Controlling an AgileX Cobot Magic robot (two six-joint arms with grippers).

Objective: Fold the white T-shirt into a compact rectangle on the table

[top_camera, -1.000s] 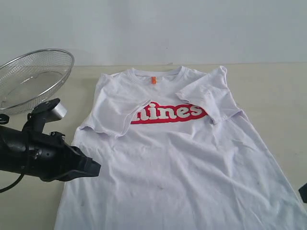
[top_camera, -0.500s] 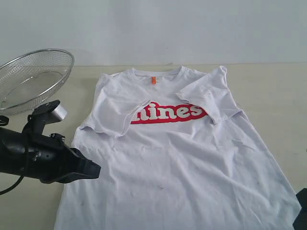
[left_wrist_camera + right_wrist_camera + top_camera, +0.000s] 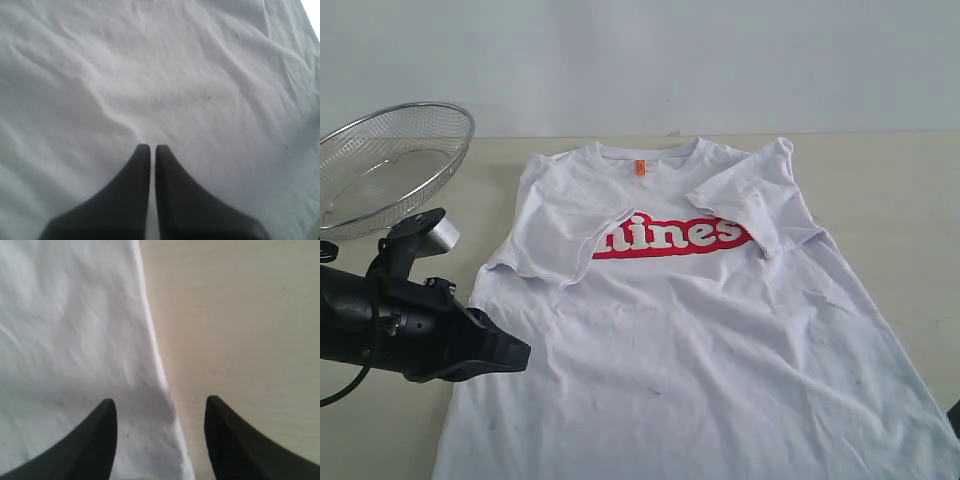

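Desk: Whereabouts of soft white cotton short-sleeved T-shirt (image 3: 690,330) with red chest lettering?

Photo: Lies spread face up on wide pale beige matte tabletop (image 3: 890,190), collar and small orange neck tag toward the far wall. Folded inward at both sleeves, hiding each end of the lettering. Runs past the near edge of the exterior view at the hem.

Desk: Edges and open room?

Photo: Plenty of bare tabletop beyond the shirt's right side edge, widening toward the far right corner. Narrower on the left, shared with round silver wire-mesh basket (image 3: 390,165) at the far left, near the folded left sleeve but apart from it. Only a thin band between collar and wall.

Desk: Claws?

Photo: Black left gripper (image 3: 152,147) clenched, fingers pressed together on nothing, poised at the shirt's left side edge and pointing across wrinkled cloth; contact with fabric impossible to tell. Black right gripper (image 3: 160,410) released, jaws wide apart, straddling the right side edge, one finger over cloth, the other over bare table. Grasping nothing.
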